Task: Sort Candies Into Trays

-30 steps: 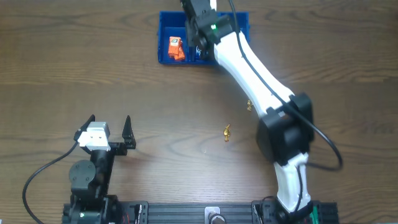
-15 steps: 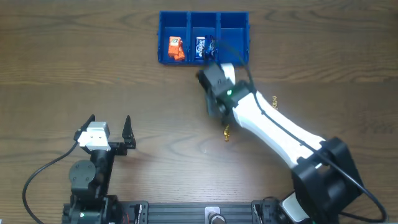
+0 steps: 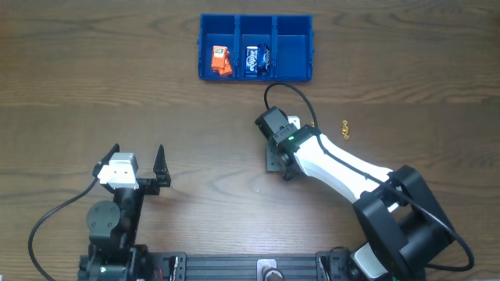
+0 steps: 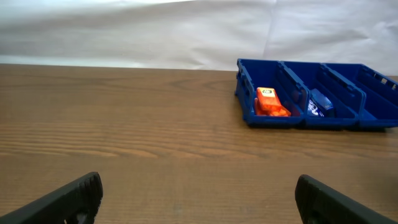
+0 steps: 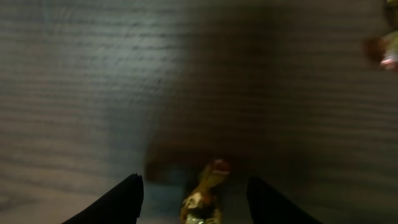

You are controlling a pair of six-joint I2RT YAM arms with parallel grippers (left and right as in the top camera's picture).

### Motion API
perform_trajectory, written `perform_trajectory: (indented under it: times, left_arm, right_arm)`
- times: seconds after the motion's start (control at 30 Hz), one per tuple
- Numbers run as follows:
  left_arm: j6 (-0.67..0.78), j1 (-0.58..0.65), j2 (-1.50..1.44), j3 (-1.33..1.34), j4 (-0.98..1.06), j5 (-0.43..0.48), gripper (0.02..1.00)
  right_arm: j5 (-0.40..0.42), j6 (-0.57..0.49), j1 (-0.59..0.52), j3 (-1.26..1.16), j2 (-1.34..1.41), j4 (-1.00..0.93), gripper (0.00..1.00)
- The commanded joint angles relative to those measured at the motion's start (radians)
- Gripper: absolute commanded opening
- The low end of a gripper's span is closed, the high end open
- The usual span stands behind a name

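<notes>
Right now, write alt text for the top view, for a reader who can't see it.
The right gripper sits low over the middle of the table, short of a blue three-compartment tray with two orange candies in its left compartment and two blue candies in the middle one. A gold candy lies to the gripper's right; the left gripper is open near its base.

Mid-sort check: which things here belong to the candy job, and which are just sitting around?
Job:
blue tray
orange candies and blue candies in it
gold candy between the open right gripper fingers
second gold candy, loose on the table

Just there:
white backdrop
left gripper, open, away from the candies
</notes>
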Motion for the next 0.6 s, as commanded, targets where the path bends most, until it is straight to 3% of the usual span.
perform_trajectory:
  times: [0.03, 0.6]
  left_arm:
    - [0.014, 0.006, -0.008, -0.014, -0.041, 0.017, 0.996]
    - [0.014, 0.006, -0.008, -0.014, -0.041, 0.017, 0.996]
  right_arm:
    - [-0.045, 0.035, 0.014, -0.004, 0.013, -0.022, 0.531]
    - [-0.026, 0.039, 0.013, -0.025, 0.016, -0.048, 0.452]
